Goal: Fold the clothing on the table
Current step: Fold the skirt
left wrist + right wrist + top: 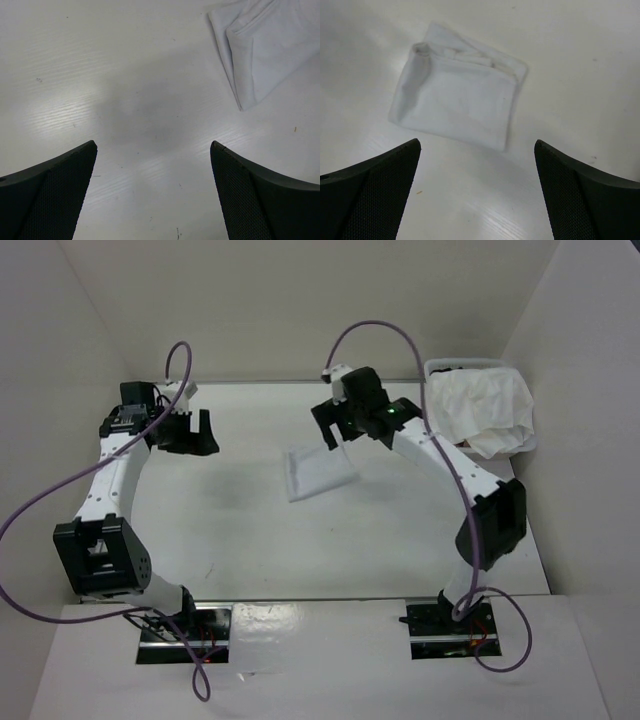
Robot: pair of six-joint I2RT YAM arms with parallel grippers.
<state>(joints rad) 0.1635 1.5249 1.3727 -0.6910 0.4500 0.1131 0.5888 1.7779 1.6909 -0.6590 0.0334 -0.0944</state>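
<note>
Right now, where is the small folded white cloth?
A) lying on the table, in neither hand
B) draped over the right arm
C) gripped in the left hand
A: the folded cloth lies flat on the table, with the left hand and right hand both open and clear of it.

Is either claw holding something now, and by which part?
Nothing is held. The left claw and the right claw both stand open over the matte white tabletop; the folded white cloth lies free, untouched.
</note>
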